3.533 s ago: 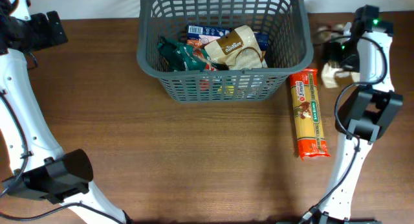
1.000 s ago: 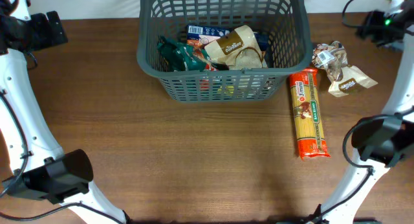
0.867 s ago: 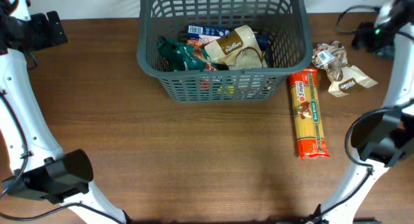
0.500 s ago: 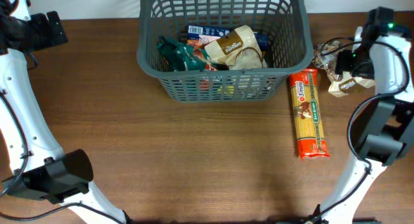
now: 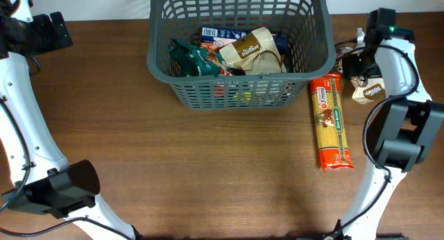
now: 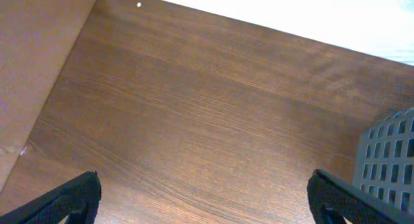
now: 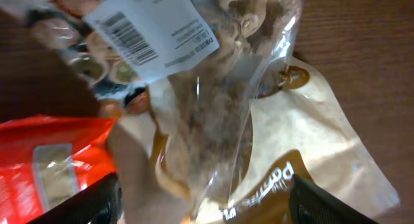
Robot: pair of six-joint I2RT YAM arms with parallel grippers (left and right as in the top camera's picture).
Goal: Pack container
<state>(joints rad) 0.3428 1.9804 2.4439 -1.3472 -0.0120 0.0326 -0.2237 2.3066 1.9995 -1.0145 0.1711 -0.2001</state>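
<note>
Grey lattice plastic forms the container (image 5: 236,94), upper centre of the overhead view on the wooden worktop (image 5: 208,164), with packets inside. At its right lies a long orange spaghetti packet (image 5: 331,122), its lettering small but partly readable. A crinkled clear-and-tan packet (image 7: 213,120) bears a white barcode label (image 7: 152,30) and lettering beginning "Par". The right pincer (image 7: 207,208) gapes wide over it, gripping nothing. The left pincer (image 6: 207,201) is spread wide too, empty.

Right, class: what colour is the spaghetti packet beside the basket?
The spaghetti packet is orange-red, with yellow pasta showing; clearest overhead.
</note>
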